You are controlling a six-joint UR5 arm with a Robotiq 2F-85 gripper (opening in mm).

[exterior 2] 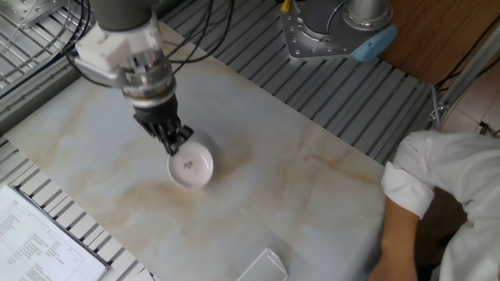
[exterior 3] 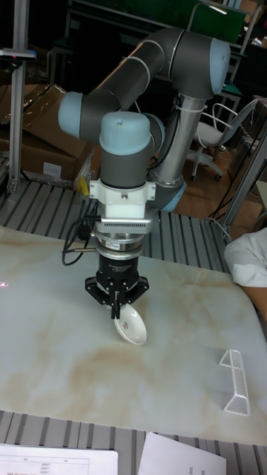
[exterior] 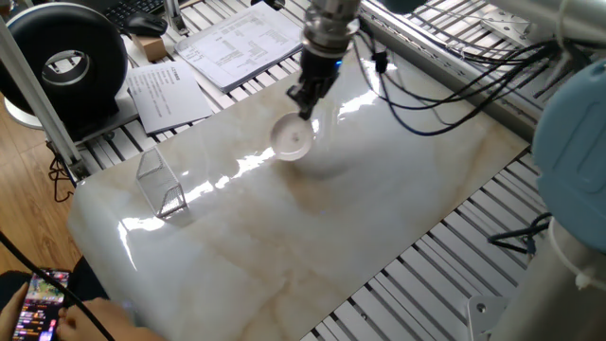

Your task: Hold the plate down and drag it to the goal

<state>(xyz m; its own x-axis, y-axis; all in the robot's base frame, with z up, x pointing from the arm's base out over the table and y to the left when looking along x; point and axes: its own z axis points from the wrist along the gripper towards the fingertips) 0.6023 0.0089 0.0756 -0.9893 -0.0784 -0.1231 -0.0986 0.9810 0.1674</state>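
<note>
The plate (exterior: 292, 140) is a small white dish held above the marble tabletop (exterior: 284, 246), left of centre in the tall fixed view (exterior 3: 133, 326). My gripper (exterior: 305, 106) stands upright over it. Its fingers are shut together and their tips grip the plate's rim on the side nearest the arm (exterior 2: 177, 145). The plate (exterior 2: 192, 165) looks slightly tilted under the tips (exterior 3: 117, 312). The goal (exterior: 159, 184) is a white mesh rack near the table's left end, well apart from the plate. It also shows as the goal (exterior 3: 236, 381) at the lower right and the goal (exterior 2: 264, 268) at the bottom edge.
Papers (exterior: 248, 40) and a black round device (exterior: 71, 59) lie beyond the table's far left edge. Cables (exterior: 426, 99) hang behind the arm. A person's white sleeve (exterior 2: 441, 187) is at the right end, and a phone (exterior: 43, 294) shows at the lower left. The robot base (exterior 2: 336, 31) stands behind the table.
</note>
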